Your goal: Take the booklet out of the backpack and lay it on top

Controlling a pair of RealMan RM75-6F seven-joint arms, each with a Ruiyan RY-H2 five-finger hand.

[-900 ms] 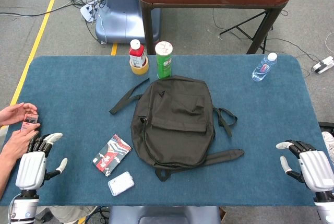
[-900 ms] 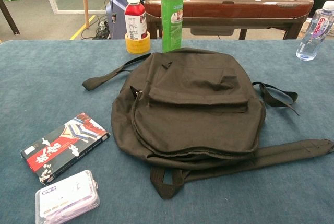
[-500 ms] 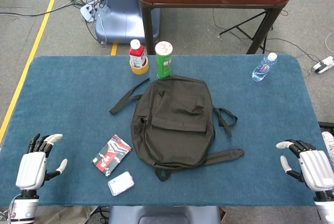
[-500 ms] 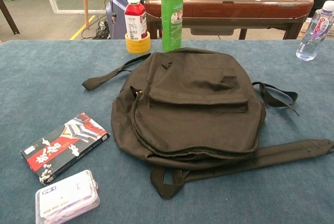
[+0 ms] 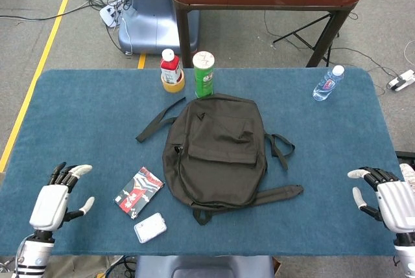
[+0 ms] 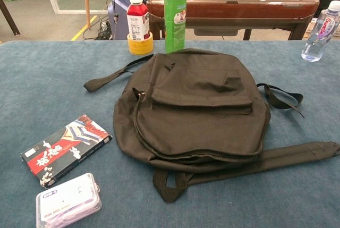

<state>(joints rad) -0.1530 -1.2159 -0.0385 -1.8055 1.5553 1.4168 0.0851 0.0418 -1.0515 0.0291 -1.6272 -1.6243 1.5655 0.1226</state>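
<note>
A black backpack (image 5: 216,150) (image 6: 196,109) lies flat in the middle of the blue table, its straps trailing to the left and right. No booklet shows; whatever is inside the bag is hidden. My left hand (image 5: 57,197) hovers at the table's near left corner, fingers spread and empty. My right hand (image 5: 386,197) hangs at the near right edge, also open and holding nothing. Both hands are well clear of the bag. Neither hand appears in the chest view.
A red-and-black box (image 5: 139,191) (image 6: 66,148) and a small white case (image 5: 150,227) (image 6: 68,201) lie left of the bag. A red bottle on a tape roll (image 5: 171,70), a green can (image 5: 203,74) and a water bottle (image 5: 327,83) stand at the back.
A person's hands with a phone at the left edge have gone. My left hand has shifted slightly right and forward; my right hand has drifted a little right.
</note>
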